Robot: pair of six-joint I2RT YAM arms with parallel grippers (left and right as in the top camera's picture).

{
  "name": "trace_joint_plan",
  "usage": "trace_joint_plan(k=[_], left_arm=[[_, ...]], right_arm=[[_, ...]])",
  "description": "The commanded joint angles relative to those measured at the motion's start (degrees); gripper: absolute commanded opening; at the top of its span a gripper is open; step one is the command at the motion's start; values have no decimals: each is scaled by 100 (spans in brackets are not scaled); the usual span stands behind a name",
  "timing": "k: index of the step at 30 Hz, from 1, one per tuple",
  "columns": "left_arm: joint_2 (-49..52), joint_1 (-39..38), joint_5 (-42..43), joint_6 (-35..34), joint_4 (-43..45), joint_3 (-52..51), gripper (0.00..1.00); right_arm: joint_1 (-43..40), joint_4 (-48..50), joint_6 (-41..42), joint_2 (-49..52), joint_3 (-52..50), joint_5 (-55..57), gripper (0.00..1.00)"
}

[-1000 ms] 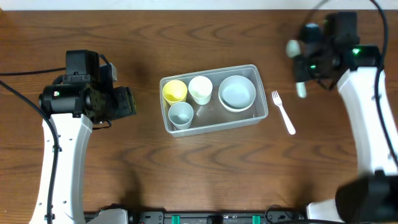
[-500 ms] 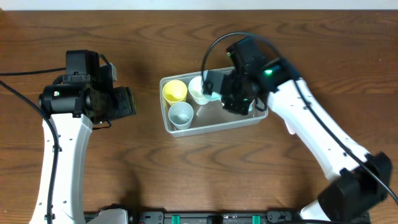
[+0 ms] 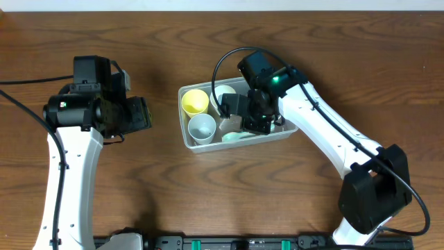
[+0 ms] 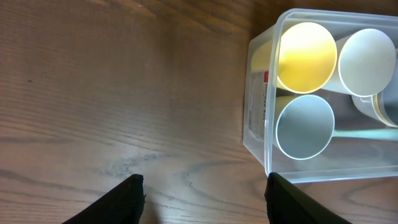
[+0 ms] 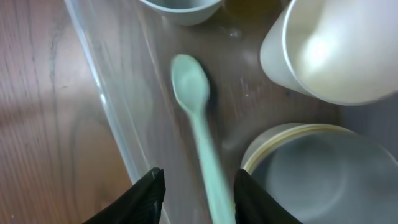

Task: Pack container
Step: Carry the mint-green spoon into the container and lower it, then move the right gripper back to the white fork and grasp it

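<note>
Over the container (image 3: 186, 132), my right tool (image 5: 198, 186) stands open, the green spoon (image 5: 189, 84) loose beneath it: placing step, I judge. Next, lift straight out. My left tool (image 4: 205, 190) gapes empty.

clear container (image 3: 186, 132), upright, table centre

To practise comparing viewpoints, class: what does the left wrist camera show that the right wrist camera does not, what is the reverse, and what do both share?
Left wrist only: the yellow plastic cup with its open mouth, bare wooden table, and the open left gripper. Right wrist only: the scoop end of the pale green plastic spoon, a round cream-rimmed bowl, and the open right gripper. Both: the clear rectangular plastic container and the white plastic cup inside it.
</note>
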Motion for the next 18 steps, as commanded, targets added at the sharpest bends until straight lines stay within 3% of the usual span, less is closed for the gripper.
trace_joint_plan(k=[1, 4, 5, 10, 18], left_arm=[[-13, 28, 70, 35, -11, -9, 63], [-13, 28, 70, 35, -11, -9, 63], [-13, 28, 70, 35, -11, -9, 64], [-13, 28, 70, 35, -11, -9, 63], [-13, 28, 70, 35, -9, -9, 64]], right_arm=[[-120, 164, 608, -459, 4, 192, 39], [-479, 625, 1742, -833, 4, 588, 49], [-664, 798, 2297, -960, 4, 780, 63], [-1834, 1091, 4234, -1274, 4, 949, 71], [-3032, 302, 4264, -634, -20, 656, 71]])
